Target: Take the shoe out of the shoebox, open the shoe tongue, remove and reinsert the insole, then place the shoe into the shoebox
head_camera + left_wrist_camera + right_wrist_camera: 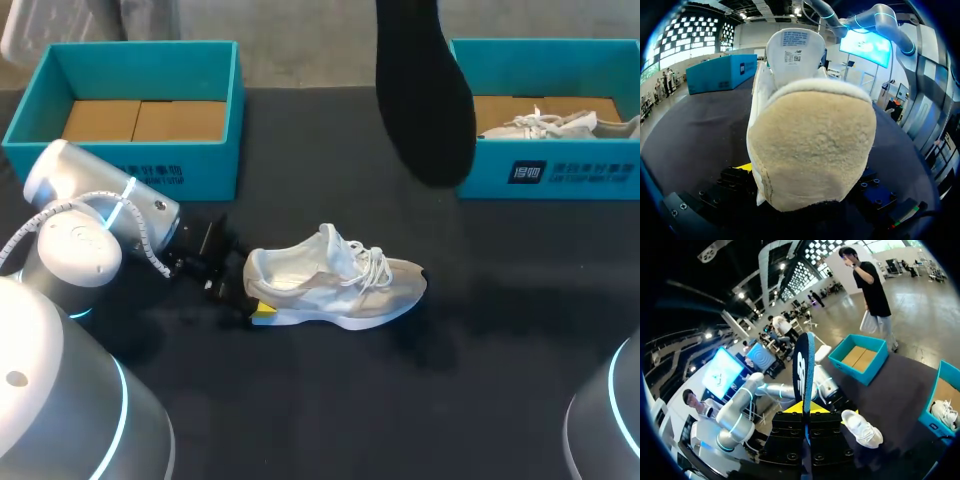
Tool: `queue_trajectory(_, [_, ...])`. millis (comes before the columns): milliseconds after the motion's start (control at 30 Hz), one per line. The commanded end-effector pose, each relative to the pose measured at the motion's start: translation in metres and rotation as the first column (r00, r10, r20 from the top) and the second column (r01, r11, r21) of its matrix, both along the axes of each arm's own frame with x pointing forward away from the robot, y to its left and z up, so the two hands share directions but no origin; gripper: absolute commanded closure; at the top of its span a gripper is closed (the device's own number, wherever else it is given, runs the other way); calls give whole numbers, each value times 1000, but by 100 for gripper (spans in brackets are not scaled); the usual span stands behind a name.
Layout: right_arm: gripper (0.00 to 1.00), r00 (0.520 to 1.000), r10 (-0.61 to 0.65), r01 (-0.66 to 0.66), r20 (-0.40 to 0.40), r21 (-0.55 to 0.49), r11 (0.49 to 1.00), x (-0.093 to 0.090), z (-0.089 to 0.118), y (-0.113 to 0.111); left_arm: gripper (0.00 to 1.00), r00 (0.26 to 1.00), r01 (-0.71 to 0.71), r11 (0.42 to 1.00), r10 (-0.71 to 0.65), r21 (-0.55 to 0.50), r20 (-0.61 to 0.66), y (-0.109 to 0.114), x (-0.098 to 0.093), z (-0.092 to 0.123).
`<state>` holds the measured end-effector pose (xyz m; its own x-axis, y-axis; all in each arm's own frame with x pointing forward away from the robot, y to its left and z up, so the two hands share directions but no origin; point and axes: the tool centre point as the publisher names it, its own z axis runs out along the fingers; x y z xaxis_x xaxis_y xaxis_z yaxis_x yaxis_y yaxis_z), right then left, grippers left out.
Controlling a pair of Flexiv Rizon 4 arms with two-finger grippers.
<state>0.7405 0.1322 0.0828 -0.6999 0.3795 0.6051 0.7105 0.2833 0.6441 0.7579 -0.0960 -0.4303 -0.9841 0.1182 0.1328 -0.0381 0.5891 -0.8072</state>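
In the head view the black matte table (400, 400) lies open on the near side and to the right of the shoe (335, 285), which stands on its sole in the middle, heel to the left and toe to the right. It is pale, of mesh and suede, with white laces and a white sole. The left arm (90, 225) comes in low from the left, and the left gripper (245, 293) is closed around the heel, a yellow tip against its near side. At the far left stands the left shoebox (130, 172), teal card with a brown floor. At the far right is the right shoebox (560, 175), with a second shoe (550, 125) inside. The insole (425, 100), flat, black and rounded at its end, hangs high over the far middle of the table, well apart from the shoe. The right arm (610, 420) shows at the near right corner. In the left wrist view the fuzzy cream heel fills the space between the fingers, one yellow fingertip (744, 166) touching its side. The tongue (795, 50) stands upright, and the right shoebox (720, 72) is ahead beyond the dark table. In the right wrist view the right gripper (805, 410) is pinched tight on the insole (804, 370), seen edge-on and upright. Below it lie the shoe (862, 427) and both teal boxes.
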Motion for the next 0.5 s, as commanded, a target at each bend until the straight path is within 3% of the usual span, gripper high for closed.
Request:
queue_trajectory(33, [100,1000,-31,31,4,18,999,-22,-7,-7,100,1000,0,1000,0,2,0,-1,2,-6])
queue_trajectory(500, [100,997,-70,72,-33,71,995,-61,-11,-1,100,1000,0,1000,0,2,0,-1,2,-6])
